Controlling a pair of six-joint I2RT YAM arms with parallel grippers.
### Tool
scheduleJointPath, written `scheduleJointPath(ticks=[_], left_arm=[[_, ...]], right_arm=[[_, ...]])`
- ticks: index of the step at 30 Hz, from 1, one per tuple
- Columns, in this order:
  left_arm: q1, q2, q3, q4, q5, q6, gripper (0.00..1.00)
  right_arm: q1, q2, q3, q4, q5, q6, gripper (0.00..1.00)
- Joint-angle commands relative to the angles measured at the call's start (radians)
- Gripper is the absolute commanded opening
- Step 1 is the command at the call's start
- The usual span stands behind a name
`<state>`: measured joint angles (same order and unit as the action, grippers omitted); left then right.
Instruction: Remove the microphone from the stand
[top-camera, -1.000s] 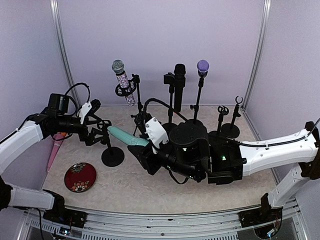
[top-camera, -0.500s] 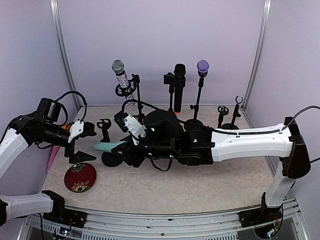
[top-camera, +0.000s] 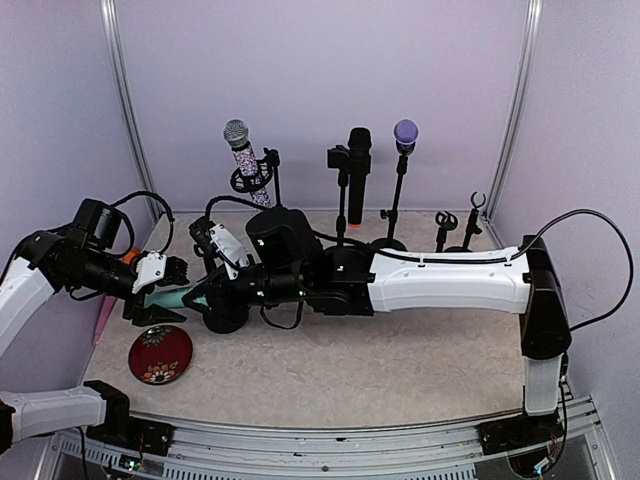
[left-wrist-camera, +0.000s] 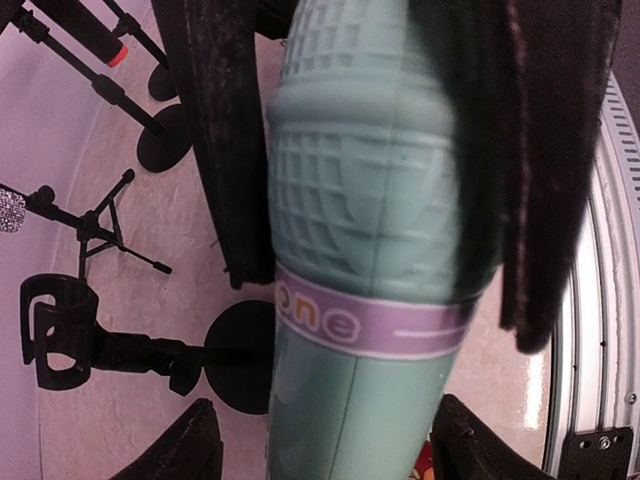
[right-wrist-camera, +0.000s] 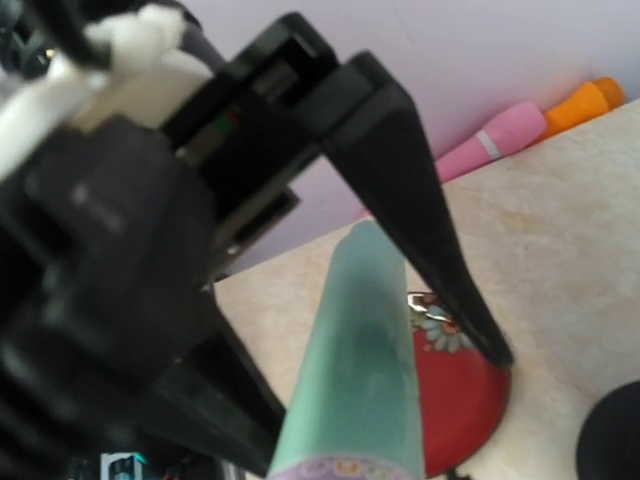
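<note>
Left wrist view: left tool (left-wrist-camera: 385, 310) closing on teal microphone (left-wrist-camera: 370, 200) handle; right tool (top-camera: 200, 296) clamps its head. Likely rigid, light, slick plastic; ribbed head grips best.

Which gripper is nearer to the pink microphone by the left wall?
Left. The left gripper is just right of the pink microphone; the right gripper, holding the teal microphone, is farther right.
</note>
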<state>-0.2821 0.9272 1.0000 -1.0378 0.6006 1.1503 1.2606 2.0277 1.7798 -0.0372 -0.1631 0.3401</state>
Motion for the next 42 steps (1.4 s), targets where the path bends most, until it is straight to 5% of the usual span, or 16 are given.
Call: scheduleJointPath(ticks=[1,4,7,11,17,22,28,36,42], left_arm=[[-0.004,-0.009,-0.007,0.001,-0.02,0.019,0.65],[-0.005,-0.013,-0.013,0.028,-0.037,0.013,0.48],[-0.003,-0.015,-0.026,0.046,-0.064,0.007,0.32],[-0.001,-0.019,-0.044,0.063,-0.102,-0.006,0.29],[0.098,-0.025,-0.064,0.075,-0.143,0.014,0.29],[0.423,0.009,-0.1,0.126,-0.015,0.116,0.29],[0.704,0.169,-0.094,0.178,0.049,0.127,0.29],[0.745,0.352,-0.187,0.519,-0.247,-0.158,0.32],[0.751,0.447,-0.265,0.683,-0.417,-0.181,0.35]], right_arm=[[-0.006,0.033,0.062,0.0,-0.061,0.01,0.0],[-0.008,0.031,0.056,0.001,-0.063,0.01,0.0],[-0.016,0.011,0.031,0.016,-0.066,0.012,0.22],[-0.041,-0.043,-0.029,0.062,-0.065,0.016,0.69],[-0.102,-0.165,-0.137,0.111,-0.036,0.004,0.94],[-0.141,-0.25,-0.221,0.145,0.046,-0.006,1.0],[-0.144,-0.167,-0.145,0.071,0.144,-0.067,1.0],[-0.144,0.071,0.114,-0.001,0.189,-0.151,1.0],[-0.143,0.24,0.343,-0.075,0.193,-0.202,1.0]])
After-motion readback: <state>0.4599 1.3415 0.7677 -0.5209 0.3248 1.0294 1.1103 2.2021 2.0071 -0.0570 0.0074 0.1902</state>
